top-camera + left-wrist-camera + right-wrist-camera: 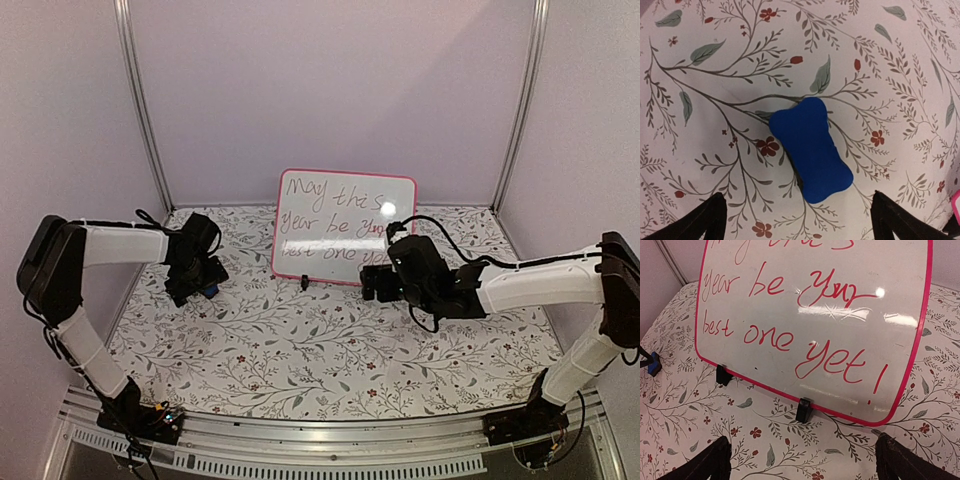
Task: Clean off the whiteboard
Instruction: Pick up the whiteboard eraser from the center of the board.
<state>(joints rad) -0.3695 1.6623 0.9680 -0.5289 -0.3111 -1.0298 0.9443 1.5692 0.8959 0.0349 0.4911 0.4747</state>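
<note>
The whiteboard (pixel 335 225) stands upright on two black feet at the back middle, pink-red framed, with red handwriting. It fills much of the upper right wrist view (pixel 815 315). My right gripper (pixel 378 283) is open and empty just in front of its lower right part, fingertips (pixel 900 460) apart well above the table. A blue bone-shaped eraser (pixel 810 150) lies flat on the table; it shows in the top view (pixel 210 290) and small in the right wrist view (pixel 652 365). My left gripper (pixel 195 285) hovers over it, open, fingers (pixel 705 222) on either side and clear of it.
The table (pixel 300 350) has a floral cloth. Lilac walls and metal posts (pixel 140 100) close the back and sides. The whiteboard's feet (pixel 804 410) rest on the cloth.
</note>
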